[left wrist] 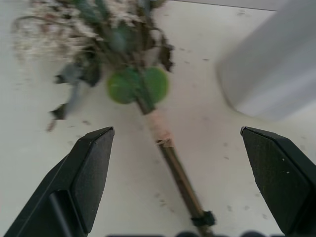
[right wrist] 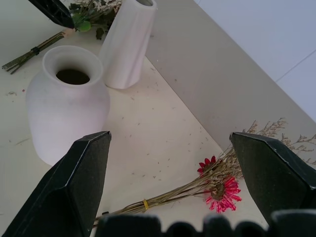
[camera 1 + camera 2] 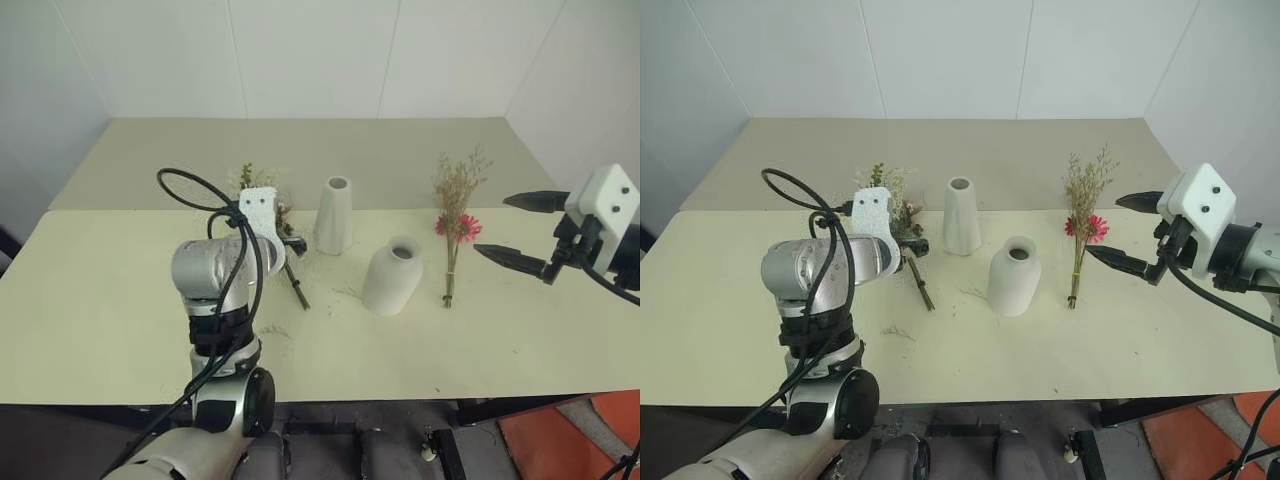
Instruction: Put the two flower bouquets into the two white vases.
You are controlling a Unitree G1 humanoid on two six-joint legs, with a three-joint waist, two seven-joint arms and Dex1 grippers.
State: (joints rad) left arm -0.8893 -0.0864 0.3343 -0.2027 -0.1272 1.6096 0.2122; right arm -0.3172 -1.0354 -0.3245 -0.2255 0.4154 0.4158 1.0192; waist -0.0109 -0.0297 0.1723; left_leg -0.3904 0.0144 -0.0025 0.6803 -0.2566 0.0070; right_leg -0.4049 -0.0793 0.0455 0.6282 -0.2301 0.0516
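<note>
A: where are the flowers?
B: both on the desk (image 3: 100,320). Bushy bouquet (image 1: 123,84) under the left gripper (image 1: 177,148), slim bouquet (image 2: 207,185) near the right gripper (image 2: 168,148), vases (image 3: 392,280) between. Fingers spread wide, nothing held.

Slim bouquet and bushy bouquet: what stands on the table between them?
Both white vases: the tall vase nearer the bushy bouquet, the round vase nearer the slim bouquet. Both eye views show this; bare table elsewhere.
</note>
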